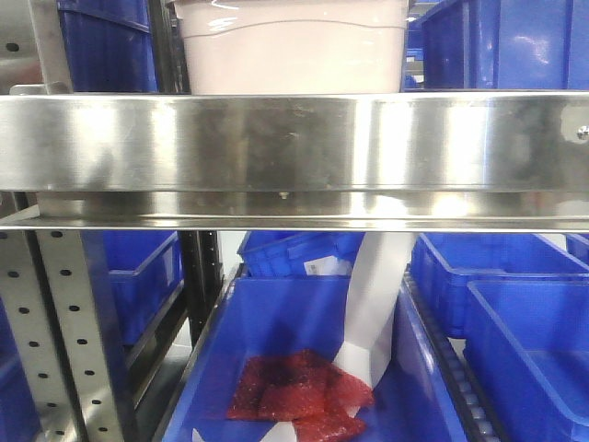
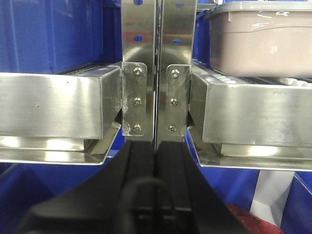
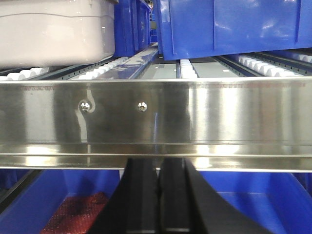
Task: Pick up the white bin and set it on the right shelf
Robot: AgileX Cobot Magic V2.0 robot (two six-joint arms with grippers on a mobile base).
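Note:
The white bin (image 1: 290, 51), off-white and pinkish, rests on the right shelf behind its shiny steel front rail (image 1: 294, 152). It shows at the upper right in the left wrist view (image 2: 263, 41), with its grey lid, and at the upper left in the right wrist view (image 3: 53, 31), on white rollers. My left gripper (image 2: 155, 144) is shut and empty, just in front of the paired steel uprights (image 2: 156, 73), left of the bin. My right gripper (image 3: 158, 163) is shut and empty, just below the front rail (image 3: 156, 119), right of the bin. Neither gripper touches the bin.
Blue bins (image 1: 515, 41) stand beside the white bin on the shelf and on the level below (image 1: 534, 341). A lower blue bin holds red mesh bags (image 1: 294, 391) and a white strip (image 1: 373, 304). A perforated upright (image 1: 69, 341) stands lower left.

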